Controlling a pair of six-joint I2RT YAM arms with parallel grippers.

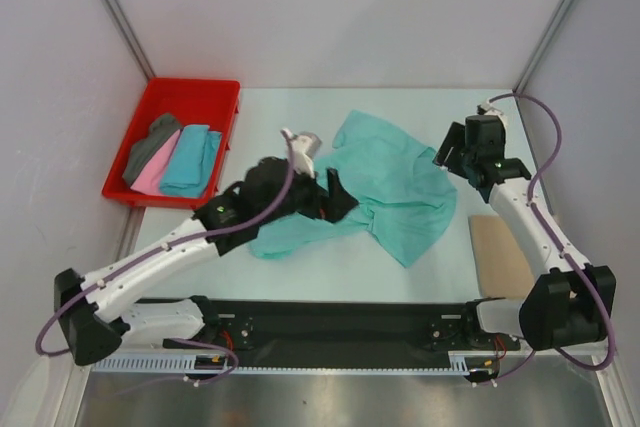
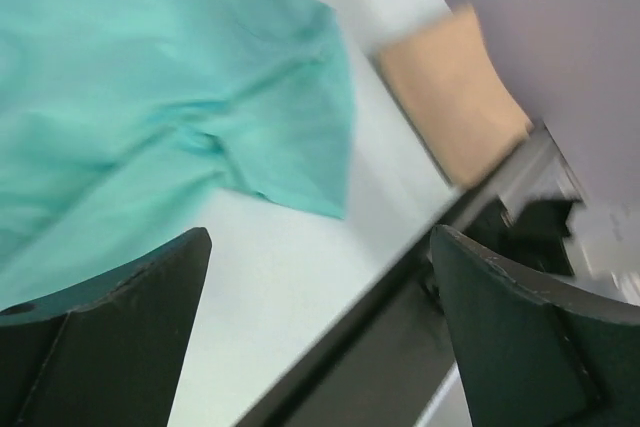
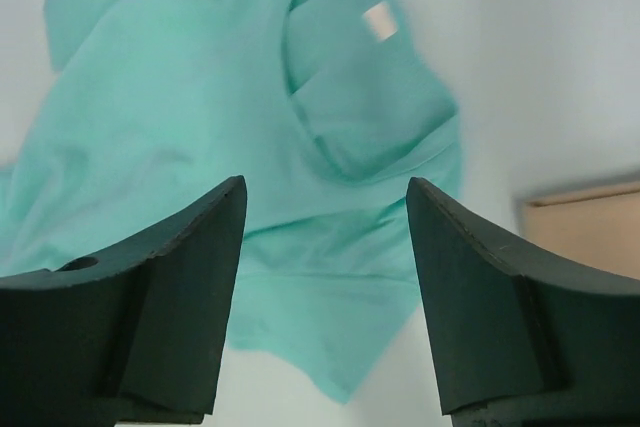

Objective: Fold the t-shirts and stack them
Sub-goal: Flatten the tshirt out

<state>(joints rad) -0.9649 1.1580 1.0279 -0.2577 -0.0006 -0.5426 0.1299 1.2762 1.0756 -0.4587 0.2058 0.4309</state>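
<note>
The mint green t-shirt (image 1: 395,182) is seen crumpled at mid-table beneath the left gripper (image 2: 320,247) and right gripper (image 3: 325,197), whose jaws are spread wide and hold nothing. A folded tan t-shirt (image 1: 498,252) is laid nearby on the right. At far left, dark grey (image 1: 150,145), pink (image 1: 148,177) and turquoise (image 1: 190,159) t-shirts are kept in a red tray (image 1: 190,85).

You have bare table (image 1: 330,272) along the near edge, between the mint shirt (image 1: 390,182) and the black mounting rail (image 1: 340,332), and a second open strip behind the shirt up to the back wall (image 1: 330,7). Shirt covers the middle. Left arm (image 1: 160,257) lies slantwise across the near-left, between the near edge and the red tray (image 1: 196,84) in the far-left corner. Tan shirt (image 1: 498,252) lies at the right edge, beside the right arm (image 1: 535,222).
</note>
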